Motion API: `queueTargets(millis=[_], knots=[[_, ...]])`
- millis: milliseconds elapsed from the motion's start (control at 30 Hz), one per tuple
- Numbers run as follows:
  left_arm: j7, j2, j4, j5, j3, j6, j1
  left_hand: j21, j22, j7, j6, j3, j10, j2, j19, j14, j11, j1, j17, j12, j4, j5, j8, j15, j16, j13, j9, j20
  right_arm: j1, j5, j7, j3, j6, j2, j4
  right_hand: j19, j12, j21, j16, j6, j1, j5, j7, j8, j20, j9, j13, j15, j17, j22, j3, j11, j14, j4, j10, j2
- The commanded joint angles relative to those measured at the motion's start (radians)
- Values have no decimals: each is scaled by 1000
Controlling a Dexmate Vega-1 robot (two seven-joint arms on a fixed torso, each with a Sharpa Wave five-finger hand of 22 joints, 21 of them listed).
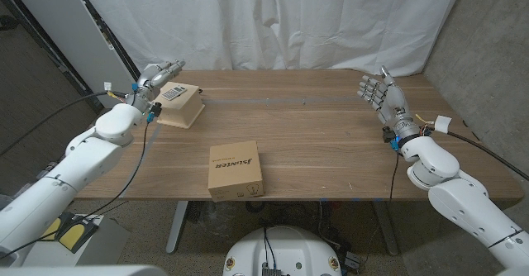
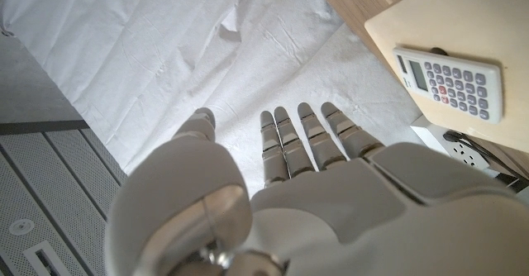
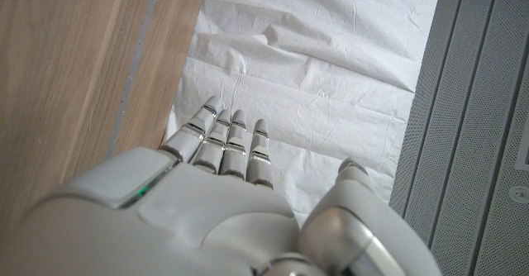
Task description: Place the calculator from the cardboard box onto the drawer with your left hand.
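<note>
A white calculator [image 1: 173, 94] with dark keys lies on top of the beige drawer unit [image 1: 183, 113] at the table's far left. In the left wrist view the calculator [image 2: 450, 79] rests flat on the drawer's pale top [image 2: 430, 20]. My left hand [image 1: 159, 74] hovers just behind the drawer's far left corner, fingers straight and apart, holding nothing, clear of the calculator. The brown cardboard box [image 1: 235, 168] with printed lettering sits near the table's front edge, in the middle. My right hand [image 1: 378, 92] stands raised over the far right of the table, fingers spread, empty.
The wooden table [image 1: 331, 144] is backed by a white curtain [image 1: 273, 20]. A grey panel [image 1: 66, 28] stands at the far left behind my left arm. Cables run along both forearms.
</note>
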Motion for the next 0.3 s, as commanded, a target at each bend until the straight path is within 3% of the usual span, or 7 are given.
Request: queueTargets(millis=[33,300], knots=[[-64,-23,10,-102,3,-46,-4,8,5,13,-2,0,2,2,-3,8,8,-15,2,6,11,-3,1,-22,3,3,0,-31,-2,-4,29,8,3,-34,8,3,2,-2,-3,0,1,2,5,-3,-1,3,2,-1,2,3,-1,-2,-2,-2,-2,-1],[-66,-17,-2,-121,11,-31,-4,11,5,12,1,-3,6,4,3,11,6,-24,2,8,16,-5,3,-22,5,2,0,-36,-45,-4,-5,35,-13,-41,-39,1,1,-4,-5,-2,1,3,4,-5,-1,3,2,1,2,3,-2,1,-6,-3,-3,-2]])
